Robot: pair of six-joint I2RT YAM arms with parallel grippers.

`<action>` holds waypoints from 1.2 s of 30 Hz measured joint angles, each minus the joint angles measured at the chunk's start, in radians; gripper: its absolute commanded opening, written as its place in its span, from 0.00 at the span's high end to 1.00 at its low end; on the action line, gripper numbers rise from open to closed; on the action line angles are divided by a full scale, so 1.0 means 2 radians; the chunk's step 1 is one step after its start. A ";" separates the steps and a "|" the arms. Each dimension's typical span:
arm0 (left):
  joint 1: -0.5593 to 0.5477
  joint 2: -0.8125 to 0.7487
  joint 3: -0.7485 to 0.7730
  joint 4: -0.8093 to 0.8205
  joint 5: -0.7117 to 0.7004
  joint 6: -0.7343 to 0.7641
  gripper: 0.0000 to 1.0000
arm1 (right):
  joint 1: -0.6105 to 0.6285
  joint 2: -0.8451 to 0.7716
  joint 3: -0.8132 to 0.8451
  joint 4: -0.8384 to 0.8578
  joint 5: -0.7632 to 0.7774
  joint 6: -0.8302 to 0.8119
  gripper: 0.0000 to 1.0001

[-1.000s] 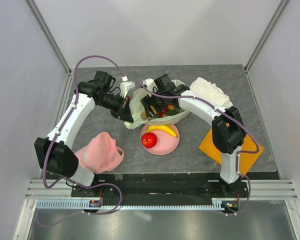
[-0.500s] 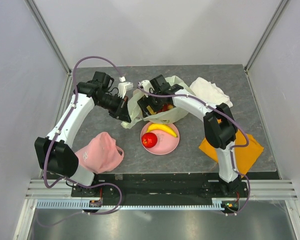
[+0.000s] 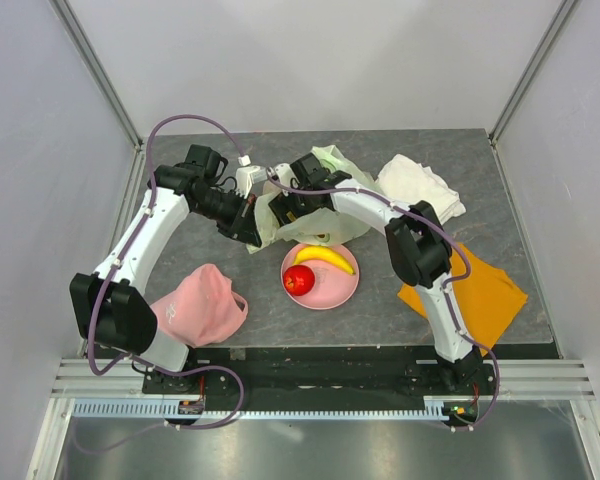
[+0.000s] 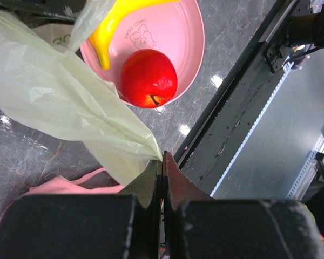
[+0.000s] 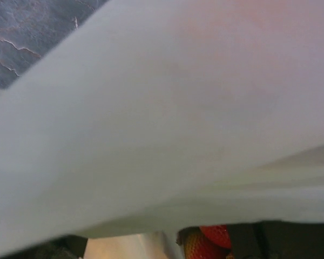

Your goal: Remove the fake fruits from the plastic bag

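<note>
Left wrist: left gripper (image 4: 162, 164) clenched on the bag's (image 4: 54, 102) edge. Right wrist: mostly bag film and red berries (image 5: 211, 238). Right gripper (image 3: 296, 210) is open.

We see our left tool (image 4: 162, 162) pinched tight on a fold of the thin pale yellow-green plastic bag (image 4: 59, 102). Beyond it, a glossy red apple (image 4: 149, 78) and a yellow banana (image 4: 110, 27) lie in the pink round plate (image 4: 191, 32), near the grey bench (image 4: 232, 21) edge.

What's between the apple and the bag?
The banana. It lies on the plate beside the apple, on the bag side; the top view shows it.
</note>
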 measured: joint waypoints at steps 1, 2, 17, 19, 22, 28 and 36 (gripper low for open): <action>0.000 0.000 0.000 0.000 0.000 0.000 0.98 | 0.000 0.001 0.000 0.000 -0.001 0.000 0.25; 0.000 0.000 0.000 0.000 0.000 0.000 0.98 | 0.000 0.002 0.000 0.000 -0.002 0.001 0.27; 0.000 0.003 0.009 0.009 0.004 -0.001 0.98 | -0.001 -0.206 -0.147 0.029 0.006 -0.055 0.35; 0.000 0.006 0.015 0.014 0.006 -0.003 0.98 | -0.002 -0.238 -0.171 0.037 0.013 -0.070 0.34; 0.000 0.006 0.023 0.017 0.011 -0.006 0.98 | -0.002 -0.256 -0.192 0.043 0.027 -0.086 0.35; 0.001 0.007 0.031 0.026 0.015 -0.011 0.98 | -0.001 -0.256 -0.233 0.049 0.102 -0.107 0.35; 0.001 0.024 0.031 0.040 0.021 -0.017 0.98 | -0.008 -0.255 -0.271 0.063 0.182 -0.116 0.18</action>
